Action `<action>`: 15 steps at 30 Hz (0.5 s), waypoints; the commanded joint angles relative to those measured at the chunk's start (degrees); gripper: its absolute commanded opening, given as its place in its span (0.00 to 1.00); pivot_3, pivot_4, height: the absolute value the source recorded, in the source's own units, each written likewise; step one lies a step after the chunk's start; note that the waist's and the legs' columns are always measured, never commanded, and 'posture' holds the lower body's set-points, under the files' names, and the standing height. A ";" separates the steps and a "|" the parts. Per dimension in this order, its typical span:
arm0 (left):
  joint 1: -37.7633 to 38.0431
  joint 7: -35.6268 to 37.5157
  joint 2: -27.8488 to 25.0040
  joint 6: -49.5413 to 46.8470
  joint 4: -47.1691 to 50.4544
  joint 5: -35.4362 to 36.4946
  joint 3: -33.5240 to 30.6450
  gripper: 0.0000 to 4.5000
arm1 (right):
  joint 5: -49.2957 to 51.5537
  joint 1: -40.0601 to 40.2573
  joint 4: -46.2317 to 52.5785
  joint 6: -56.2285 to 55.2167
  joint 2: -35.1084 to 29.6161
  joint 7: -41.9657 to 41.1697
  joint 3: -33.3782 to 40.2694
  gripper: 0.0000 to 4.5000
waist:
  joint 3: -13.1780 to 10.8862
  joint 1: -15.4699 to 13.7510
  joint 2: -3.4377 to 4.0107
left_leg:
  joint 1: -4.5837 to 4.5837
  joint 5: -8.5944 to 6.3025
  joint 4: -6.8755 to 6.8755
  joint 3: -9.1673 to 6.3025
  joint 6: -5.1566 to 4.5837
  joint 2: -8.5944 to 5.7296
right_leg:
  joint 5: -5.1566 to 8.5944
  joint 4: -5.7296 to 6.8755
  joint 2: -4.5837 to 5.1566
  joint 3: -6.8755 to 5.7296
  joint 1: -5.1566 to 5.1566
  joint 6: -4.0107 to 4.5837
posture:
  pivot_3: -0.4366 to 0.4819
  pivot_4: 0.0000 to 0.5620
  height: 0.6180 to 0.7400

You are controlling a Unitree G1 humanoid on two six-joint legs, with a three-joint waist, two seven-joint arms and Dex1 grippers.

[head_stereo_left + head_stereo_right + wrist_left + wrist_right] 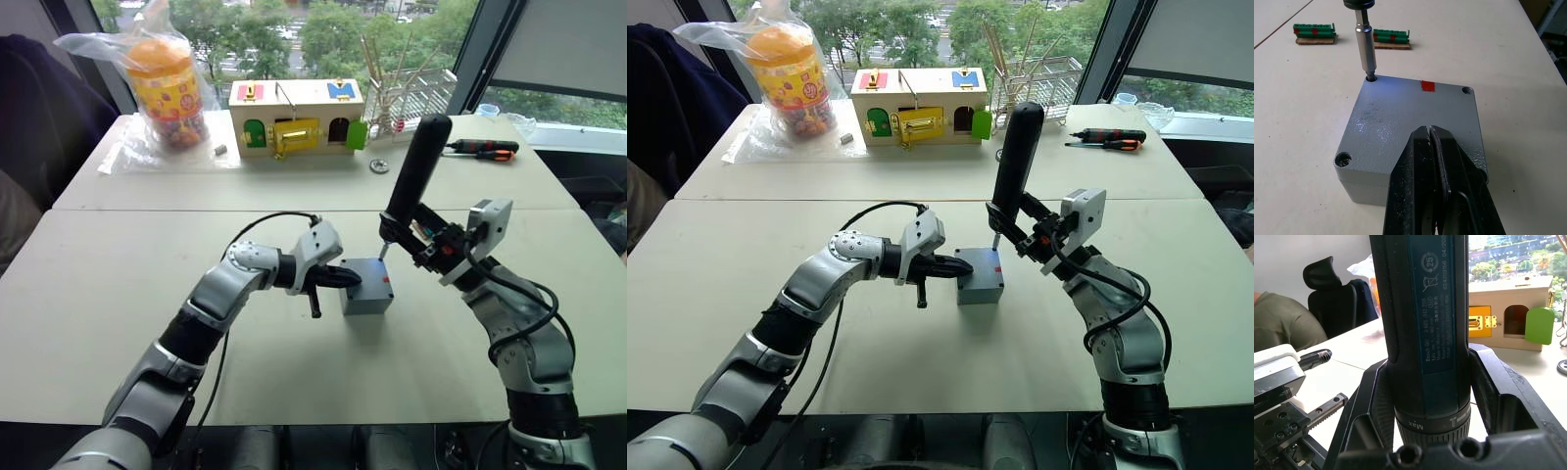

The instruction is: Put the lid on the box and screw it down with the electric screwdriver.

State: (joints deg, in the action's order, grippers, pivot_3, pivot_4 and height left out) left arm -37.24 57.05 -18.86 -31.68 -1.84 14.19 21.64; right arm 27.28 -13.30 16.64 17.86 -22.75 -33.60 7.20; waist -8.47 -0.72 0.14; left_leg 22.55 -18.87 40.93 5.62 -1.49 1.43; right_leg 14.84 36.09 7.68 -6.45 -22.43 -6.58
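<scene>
Here the lid (1410, 122) is seated on the box (367, 300) and pressed down by the left hand (1431, 147), its fingers pressed together. The electric screwdriver (411, 171) is pinched upright in the right hand (431, 240), its bit (1365, 49) set in a corner screw hole.

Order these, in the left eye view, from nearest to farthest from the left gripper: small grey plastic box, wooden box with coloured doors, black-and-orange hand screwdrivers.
From the left gripper, fingers shut on the lid:
1. Small grey plastic box, directly beneath.
2. Wooden box with coloured doors, far table, middle.
3. Black-and-orange hand screwdrivers, far table, right.
</scene>
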 commanded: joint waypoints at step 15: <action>-0.19 -2.50 1.42 0.78 0.83 2.12 -5.74 0.00 | 26.05 -22.38 1.34 23.03 -9.28 8.57 16.71 0.40 | -0.28 -0.01 0.35 | 0.91 0.00 0.18 0.04 -0.04 -0.03 | -0.03 0.14 0.07 0.00 -0.94 0.01 | 0.48 0.27 0.74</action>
State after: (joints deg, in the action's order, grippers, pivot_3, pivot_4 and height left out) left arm -36.83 55.62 -17.56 -30.18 -3.20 15.12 18.32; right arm 48.68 -33.47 16.37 40.01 -31.23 -26.46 20.48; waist -8.75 -0.73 0.49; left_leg 23.47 -18.86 41.05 5.67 -1.53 1.40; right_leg 14.80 36.23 7.72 -6.45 -23.39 -6.57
